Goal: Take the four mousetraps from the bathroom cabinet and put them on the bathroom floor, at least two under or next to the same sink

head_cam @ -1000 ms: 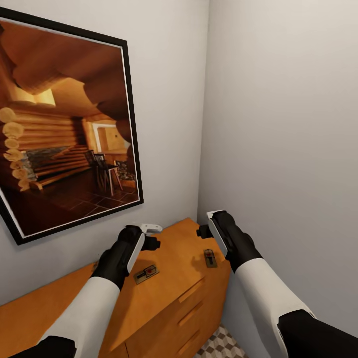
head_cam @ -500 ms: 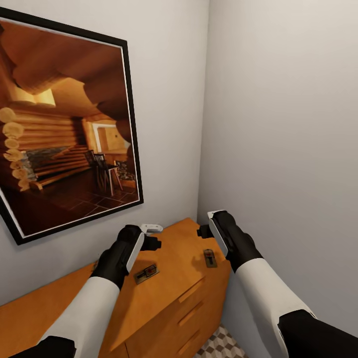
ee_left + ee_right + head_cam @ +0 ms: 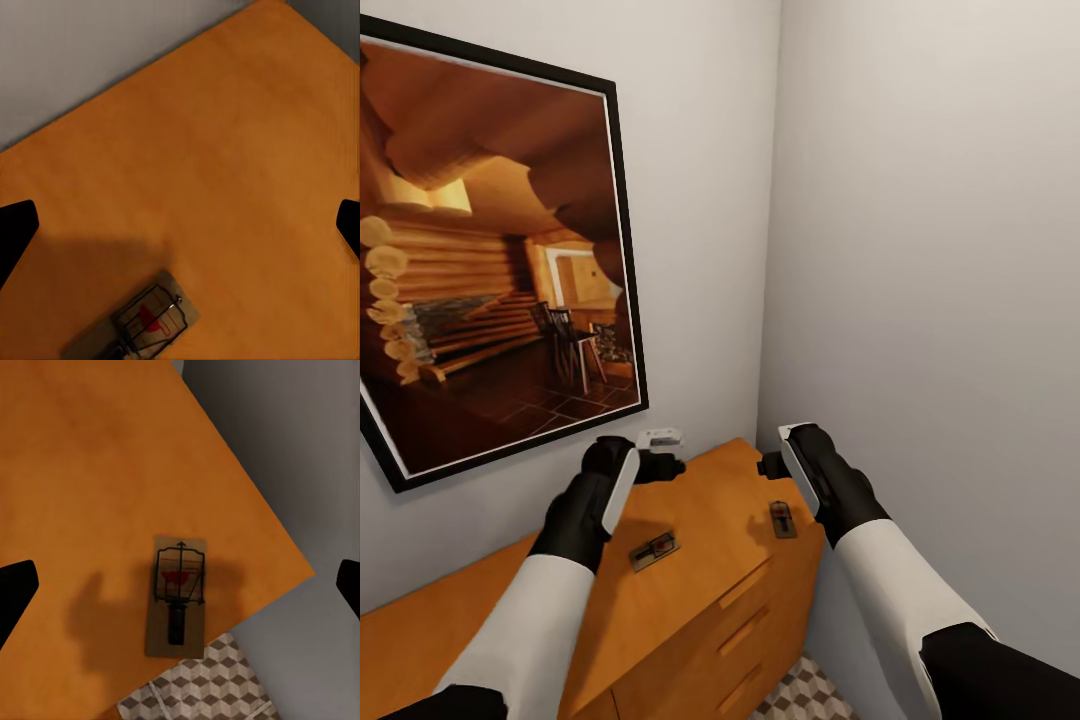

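Mousetraps: one (image 3: 654,549) lies flat on the cabinet (image 3: 700,600) top below the left gripper (image 3: 660,452), another (image 3: 177,594) at the corner edge under the right gripper (image 3: 770,465). Both grippers open, empty. Probably light, stiff boards w/ fragile wire; pinch the long edges.

The left wrist view looks down on the smooth orange-brown top of the cabinet (image 3: 225,150), which meets a pale grey wall (image 3: 90,45) along a slanting edge. One mousetrap (image 3: 139,326) lies flat on the wood, its wire frame and red patch facing up. The left gripper's dark fingertips (image 3: 15,232) stand wide apart above the surface, touching nothing.
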Robot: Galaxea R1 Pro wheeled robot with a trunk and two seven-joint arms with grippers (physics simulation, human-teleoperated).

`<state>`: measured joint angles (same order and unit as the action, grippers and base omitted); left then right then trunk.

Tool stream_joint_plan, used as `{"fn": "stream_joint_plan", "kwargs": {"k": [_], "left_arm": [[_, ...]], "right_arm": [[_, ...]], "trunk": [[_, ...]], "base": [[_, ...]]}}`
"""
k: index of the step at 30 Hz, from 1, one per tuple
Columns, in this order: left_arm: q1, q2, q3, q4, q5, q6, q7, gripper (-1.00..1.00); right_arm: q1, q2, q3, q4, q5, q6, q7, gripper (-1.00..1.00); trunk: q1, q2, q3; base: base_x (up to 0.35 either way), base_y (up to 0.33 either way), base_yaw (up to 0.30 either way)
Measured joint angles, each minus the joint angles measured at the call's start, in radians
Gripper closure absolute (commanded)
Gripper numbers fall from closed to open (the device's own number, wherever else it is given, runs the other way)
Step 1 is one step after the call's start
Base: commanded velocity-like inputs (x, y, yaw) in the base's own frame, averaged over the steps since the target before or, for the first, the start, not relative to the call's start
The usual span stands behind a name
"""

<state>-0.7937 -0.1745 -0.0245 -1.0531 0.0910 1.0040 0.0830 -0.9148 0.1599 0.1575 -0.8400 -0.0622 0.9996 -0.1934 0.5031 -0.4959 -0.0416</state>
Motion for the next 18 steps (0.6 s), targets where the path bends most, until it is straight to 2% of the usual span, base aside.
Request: {"fn": "stream_joint_plan", "kwargs": {"k": [7,12,18], "left_arm": [[0.0,0.0,0.005,-0.045,0.005,0.006,-0.001,-1.0],[0.0,0.001,0.039,-0.061,0.029,0.006,0.0,-1.0],[0.0,0.001,0.058,-0.064,0.046,0.005,0.0,-1.0]], "right_arm": [[0.0,0.0,0.0,0.0,0.0,0.0,-0.001,-1.0],[0.0,-0.001,0.0,0.0,0.0,0.0,-0.001,-1.0],[0.0,-0.001,0.0,0.0,0.0,0.0,0.0,-1.0]], "trunk": [[0.0,0.0,0.0],[0.0,0.0,0.0],[0.0,0.0,0.0]], "base": [[0.0,0.0,0.0],[0.0,0.0,0.0],[0.0,0.0,0.0]]}}
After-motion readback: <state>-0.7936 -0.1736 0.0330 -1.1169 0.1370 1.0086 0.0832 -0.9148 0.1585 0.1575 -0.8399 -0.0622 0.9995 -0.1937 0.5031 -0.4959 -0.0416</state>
